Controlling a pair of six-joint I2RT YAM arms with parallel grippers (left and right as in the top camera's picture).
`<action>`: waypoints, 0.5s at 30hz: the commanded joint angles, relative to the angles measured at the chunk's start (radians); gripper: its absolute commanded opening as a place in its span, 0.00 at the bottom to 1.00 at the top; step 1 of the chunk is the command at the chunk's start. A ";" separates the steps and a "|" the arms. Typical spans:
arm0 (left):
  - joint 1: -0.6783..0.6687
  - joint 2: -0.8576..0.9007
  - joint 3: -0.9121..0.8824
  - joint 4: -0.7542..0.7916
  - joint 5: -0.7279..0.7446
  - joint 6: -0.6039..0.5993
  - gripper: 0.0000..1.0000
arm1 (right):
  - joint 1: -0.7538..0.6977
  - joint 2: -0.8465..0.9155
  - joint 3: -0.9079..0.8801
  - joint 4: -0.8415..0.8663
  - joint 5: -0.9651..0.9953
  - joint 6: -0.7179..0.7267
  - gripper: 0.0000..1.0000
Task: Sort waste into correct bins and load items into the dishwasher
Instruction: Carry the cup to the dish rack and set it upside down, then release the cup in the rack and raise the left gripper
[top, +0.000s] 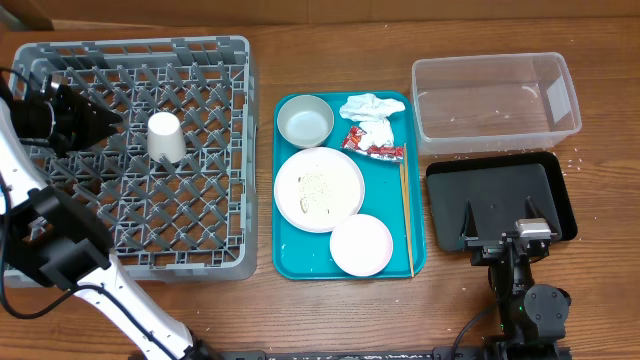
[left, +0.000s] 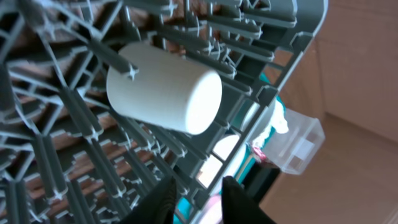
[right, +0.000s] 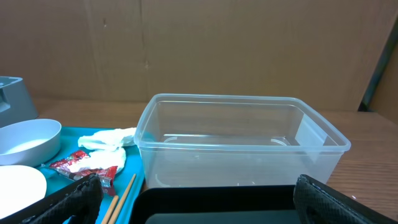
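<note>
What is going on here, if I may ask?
The white cup sits in the grey dish rack; the left gripper is nearly closed near it, holding nothing. The right gripper hangs open above the black tray. The bowl, large plate, small plate, chopsticks, napkin and sauce packet are on the teal tray.

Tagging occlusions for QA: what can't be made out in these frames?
- Overhead: left side of the rack, under the left arm.
- Left wrist: inside of the cup, mouth turned away.
- Right wrist: chopsticks and plate, cut by frame edges.
- Overhead: sauce packet print, too small.
</note>
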 joint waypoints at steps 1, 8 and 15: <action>-0.071 -0.057 0.039 0.038 -0.082 0.013 0.20 | 0.006 -0.011 -0.011 0.003 -0.002 0.000 1.00; -0.236 -0.058 0.039 0.109 -0.385 0.015 0.04 | 0.006 -0.011 -0.011 0.003 -0.001 0.000 1.00; -0.360 -0.052 0.039 0.122 -0.748 -0.124 0.04 | 0.006 -0.011 -0.011 0.003 -0.002 0.000 1.00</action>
